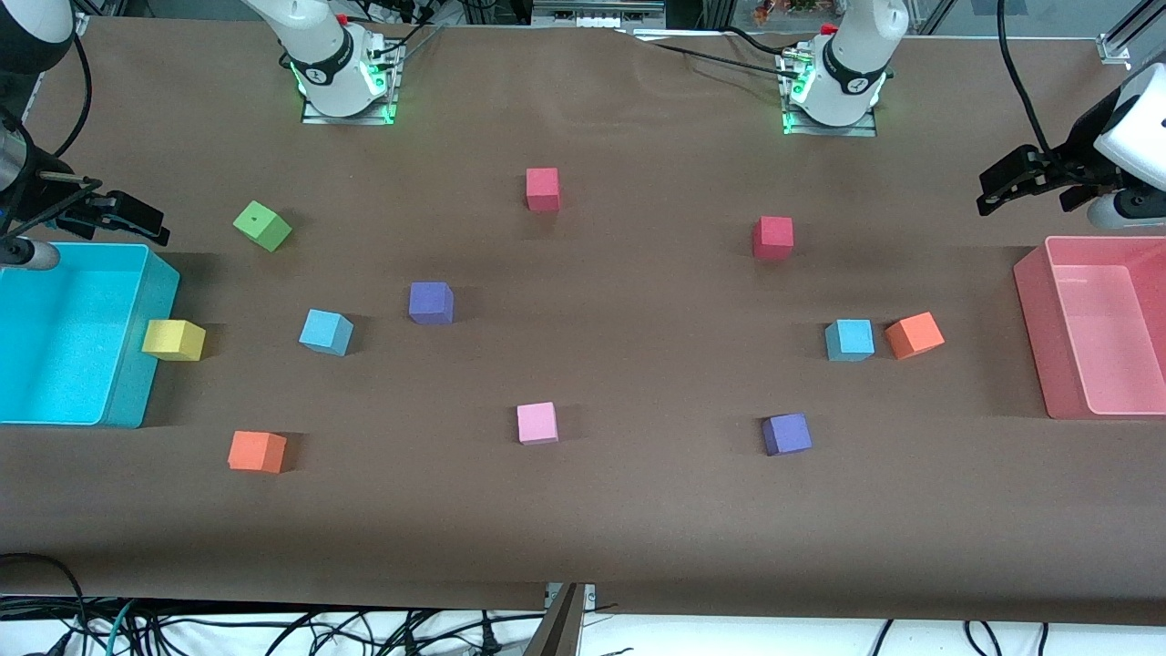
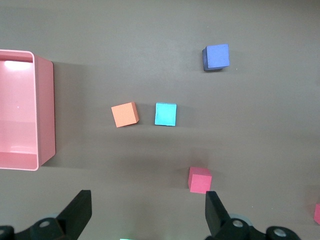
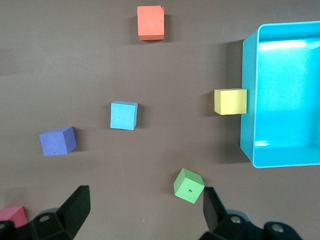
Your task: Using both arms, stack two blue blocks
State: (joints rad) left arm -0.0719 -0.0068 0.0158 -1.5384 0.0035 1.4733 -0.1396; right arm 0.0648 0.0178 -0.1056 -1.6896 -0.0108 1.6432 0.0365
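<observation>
Surface [image 1: 583, 510]: brown cloth carrying loose foam cubes and two bins; nothing stacked yet. Task items: two blue blocks, well apart. One blue block [image 1: 325, 332] lies toward the right arm's end, between a yellow cube [image 1: 173, 340] that touches the cyan bin [image 1: 137, 364] and a purple cube [image 1: 431, 302]. The other blue block [image 1: 849, 340] lies toward the left arm's end, just beside an orange cube [image 1: 914, 335], with the pink bin [image 1: 1034, 319] near. Left gripper [image 1: 1002, 187]: raised at the surface edge by the pink bin, fingers apart, holding nothing. Right gripper [image 1: 127, 214]: raised by the cyan bin, fingers apart in its wrist view, holding nothing. Risks, as judged: the orange cube sits so close to its blue neighbour that a finger coming down on that side could knock or trap it; better to close across the free faces. The purple cubes could be mistaken for the blue pair. Soft foam may tilt or twist on release, so an off-centre placement could topple the stack. Both arms meeting mid-surface could collide. Writing: no brand, label or lettering legible on any item.
</observation>
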